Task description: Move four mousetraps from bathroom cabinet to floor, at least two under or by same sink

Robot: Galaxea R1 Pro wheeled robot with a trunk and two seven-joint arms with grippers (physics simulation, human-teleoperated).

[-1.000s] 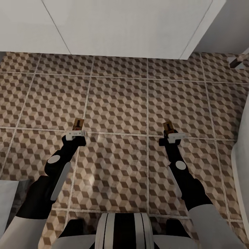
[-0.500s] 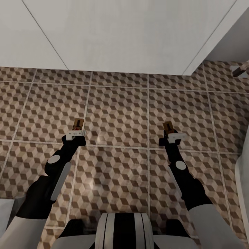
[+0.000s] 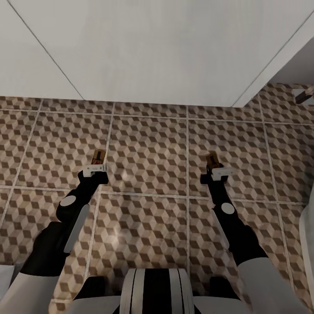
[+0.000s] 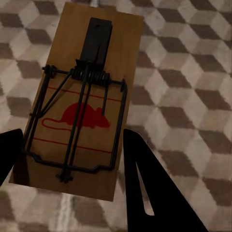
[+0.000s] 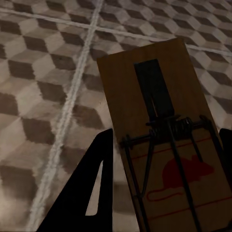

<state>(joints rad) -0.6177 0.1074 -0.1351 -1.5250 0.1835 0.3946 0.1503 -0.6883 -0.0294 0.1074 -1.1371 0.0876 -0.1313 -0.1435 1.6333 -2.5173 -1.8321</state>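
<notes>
item 1, left gripper (image 3: 97, 168): at the end of the left arm, held out over the bathroom floor (image 3: 148, 148). its jaws are closed on a mousetrap (image 3: 99, 156), which sticks forward past the fingertips. in the left wrist view the same mousetrap (image 4: 79, 101) sits between the two dark fingers (image 4: 145, 193), one at each long edge of the board near its rear end.

item 2, left mousetrap: tan wooden board, dark wire spring and bar, dark flat plate at the far end, red mouse outline with red lines printed on the wood. held above the tiles, not lying on them.

item 3, right gripper (image 3: 215, 168): at the end of the right arm, held out over the floor, roughly level with the left one and well apart from it. jaws closed on a second mousetrap (image 3: 212, 159), gripped at its near end. in the right wrist view this mousetrap (image 5: 164, 140) shows the same dark plate, spring and red mouse mark, with a dark finger (image 5: 89, 193) at one long edge.

item 4, floor: square tiles in a brown-and-beige cube pattern, light grout lines.

item 5, white panelled surface (image 3: 152, 48): plain, with thin seam lines, beyond the floor ahead of both grippers.

item 6, robot trunk (image 3: 155, 290): white with black stripes, between the two arms.
</notes>
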